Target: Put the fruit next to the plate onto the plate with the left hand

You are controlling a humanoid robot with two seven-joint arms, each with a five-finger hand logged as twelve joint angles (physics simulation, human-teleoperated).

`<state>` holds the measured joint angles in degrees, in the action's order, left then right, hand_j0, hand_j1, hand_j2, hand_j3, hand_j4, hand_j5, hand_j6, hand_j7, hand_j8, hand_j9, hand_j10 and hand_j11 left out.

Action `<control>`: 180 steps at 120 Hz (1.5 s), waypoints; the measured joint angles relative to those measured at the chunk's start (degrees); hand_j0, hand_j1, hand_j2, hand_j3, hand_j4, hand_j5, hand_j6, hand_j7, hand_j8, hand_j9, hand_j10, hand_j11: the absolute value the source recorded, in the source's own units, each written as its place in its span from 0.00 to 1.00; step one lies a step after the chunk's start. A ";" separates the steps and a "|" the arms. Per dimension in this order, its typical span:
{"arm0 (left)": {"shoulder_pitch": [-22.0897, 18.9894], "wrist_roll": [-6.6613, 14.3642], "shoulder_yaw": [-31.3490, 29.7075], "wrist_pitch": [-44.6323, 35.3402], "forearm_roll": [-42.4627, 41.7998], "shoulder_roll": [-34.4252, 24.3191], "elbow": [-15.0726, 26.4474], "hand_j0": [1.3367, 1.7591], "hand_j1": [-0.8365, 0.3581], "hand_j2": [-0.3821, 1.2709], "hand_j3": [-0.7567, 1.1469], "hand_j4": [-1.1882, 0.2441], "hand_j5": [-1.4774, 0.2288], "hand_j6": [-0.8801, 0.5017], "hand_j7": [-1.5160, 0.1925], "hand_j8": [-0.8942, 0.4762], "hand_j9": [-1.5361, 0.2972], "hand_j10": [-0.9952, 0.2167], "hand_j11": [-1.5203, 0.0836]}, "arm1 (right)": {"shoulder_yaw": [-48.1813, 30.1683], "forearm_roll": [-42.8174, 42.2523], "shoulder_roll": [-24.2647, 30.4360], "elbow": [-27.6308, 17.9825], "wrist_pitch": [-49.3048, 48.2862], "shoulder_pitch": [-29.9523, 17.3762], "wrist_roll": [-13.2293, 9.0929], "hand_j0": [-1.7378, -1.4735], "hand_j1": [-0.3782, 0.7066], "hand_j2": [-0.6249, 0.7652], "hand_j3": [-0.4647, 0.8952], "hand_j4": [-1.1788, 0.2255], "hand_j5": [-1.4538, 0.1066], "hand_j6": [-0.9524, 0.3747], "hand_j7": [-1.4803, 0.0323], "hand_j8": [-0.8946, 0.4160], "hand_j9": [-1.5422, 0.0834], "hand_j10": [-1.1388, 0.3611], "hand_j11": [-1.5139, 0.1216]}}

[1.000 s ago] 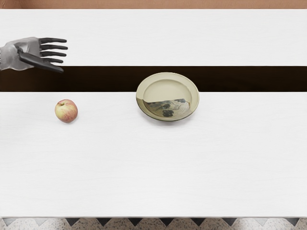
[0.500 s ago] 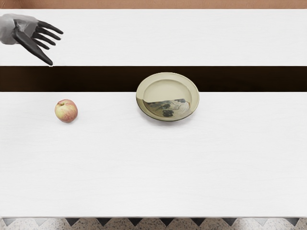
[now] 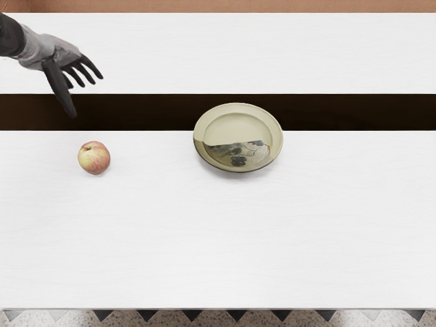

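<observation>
Swinging in from the upper left corner of the frame, our left hand now tips its fingers down toward the table, whereas a second ago they lay level and aimed to the right. We hold nothing: the fingers are spread and relaxed. We read this turn as the start of the reach, so the task is only beginning. The apple has not moved; it lies below the hand and slightly to the right, well apart from it, on the white table. The plate sits further right, near the frame's centre, holding no fruit, and our right hand is out of view.
</observation>
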<state>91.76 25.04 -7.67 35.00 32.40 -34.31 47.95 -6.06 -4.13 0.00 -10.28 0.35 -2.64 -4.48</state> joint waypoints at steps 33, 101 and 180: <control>19.25 0.46 -30.08 -17.58 -12.09 -0.63 24.56 0.76 0.74 0.26 0.40 0.66 0.68 0.46 0.70 0.47 0.66 0.62 0.75 | 0.00 0.00 0.00 0.00 0.00 0.00 0.00 0.30 0.06 0.45 0.34 0.82 0.91 0.70 0.96 0.66 0.93 0.74 0.91; 21.56 0.53 -51.89 -53.17 -15.05 16.36 39.54 0.76 0.74 0.26 0.40 0.66 0.68 0.46 0.70 0.47 0.66 0.62 0.75 | 0.00 0.00 0.00 0.00 0.00 0.00 0.00 0.30 0.06 0.45 0.34 0.82 0.91 0.70 0.96 0.66 0.93 0.74 0.91; 13.90 1.39 -56.59 -55.21 -8.13 24.13 32.65 0.76 0.74 0.26 0.40 0.66 0.68 0.46 0.70 0.47 0.66 0.62 0.75 | 0.00 0.00 0.00 0.00 0.00 0.00 0.00 0.30 0.06 0.45 0.34 0.82 0.91 0.70 0.96 0.66 0.93 0.74 0.91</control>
<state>105.66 26.42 -64.25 -20.21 24.27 -10.18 80.60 -6.07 -4.13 0.00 -10.28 0.35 -2.64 -4.48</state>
